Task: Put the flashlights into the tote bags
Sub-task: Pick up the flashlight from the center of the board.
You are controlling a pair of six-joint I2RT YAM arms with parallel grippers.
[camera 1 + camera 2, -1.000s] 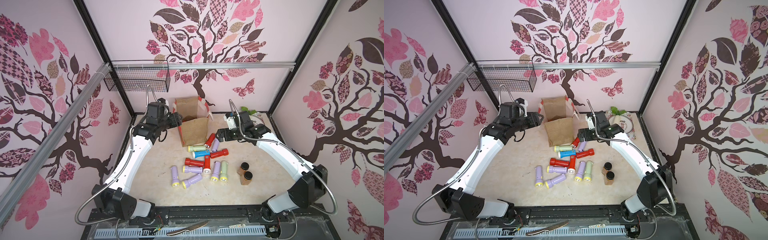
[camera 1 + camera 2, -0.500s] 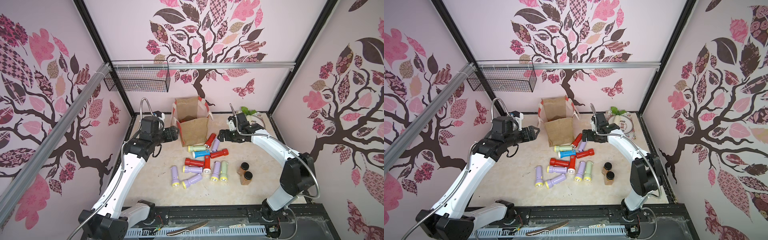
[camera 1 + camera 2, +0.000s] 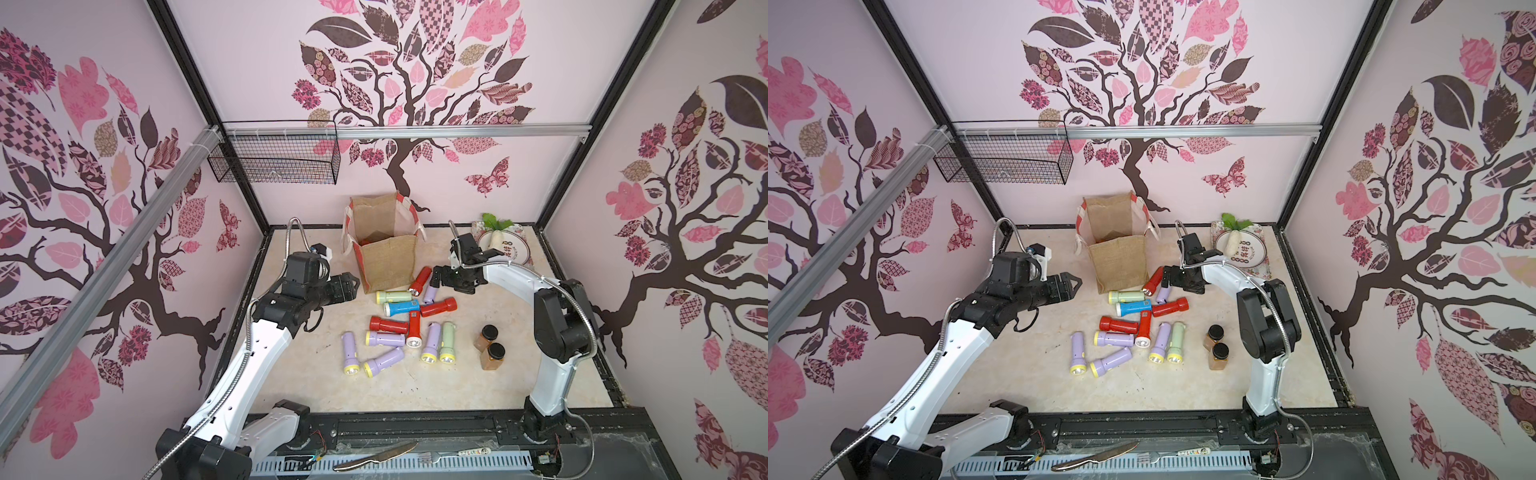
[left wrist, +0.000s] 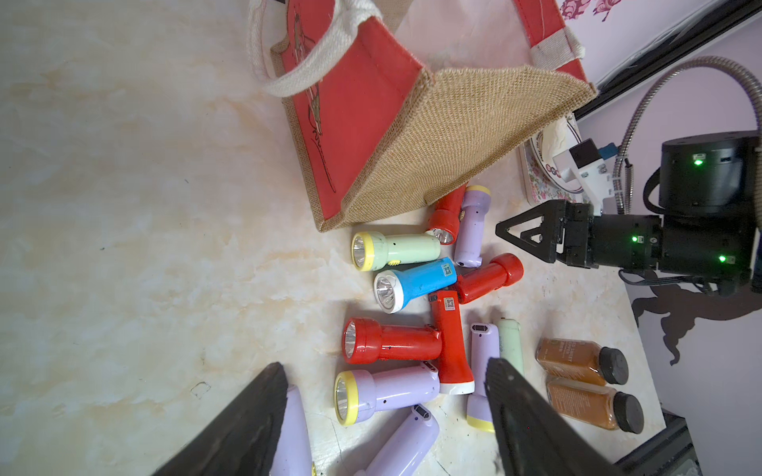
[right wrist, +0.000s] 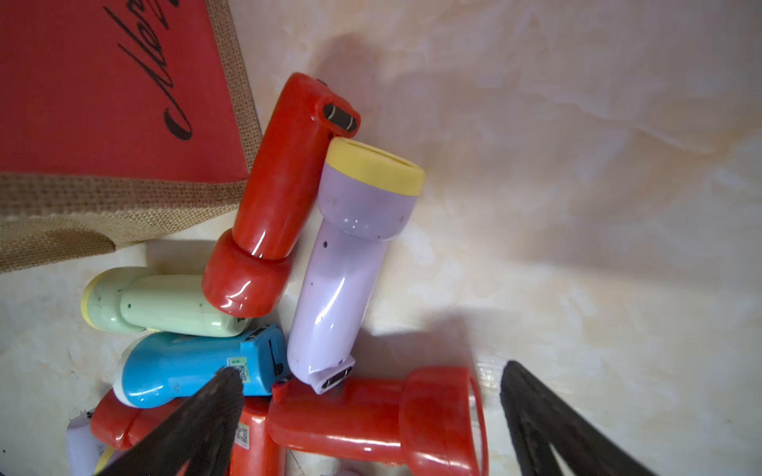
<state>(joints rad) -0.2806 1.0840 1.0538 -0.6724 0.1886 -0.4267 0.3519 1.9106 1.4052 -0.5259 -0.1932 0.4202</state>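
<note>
– Flashlights (image 3: 388,325) all lie in a heap on the table (image 3: 316,386), just in front of the tote bag (image 3: 388,266)?

– Yes: red, lilac, pale green and one blue flashlight (image 3: 401,308), loose on the marbled top. The bag stands upright near the back wall, mouth open, and a red flashlight (image 3: 420,280) lies against its lower corner.

– And the left gripper (image 3: 355,287)?

– Raised beside the bag, on the left arm's own side, jaws spread with nothing between them. In its wrist view the two fingers (image 4: 251,420) frame the heap from above without touching it.

– The right gripper (image 3: 436,279)?

– Low over the far end of the heap, just beside a lilac flashlight (image 3: 430,293). Its jaws gape wide too, empty; its wrist view shows a further red flashlight (image 5: 371,416) lying below the gap.

– Anything else about?

– Two amber jars (image 3: 490,357) with black lids sit to the right of the heap, close together, and a patterned plate (image 3: 517,245) sits in the back right corner, behind the right arm.
</note>
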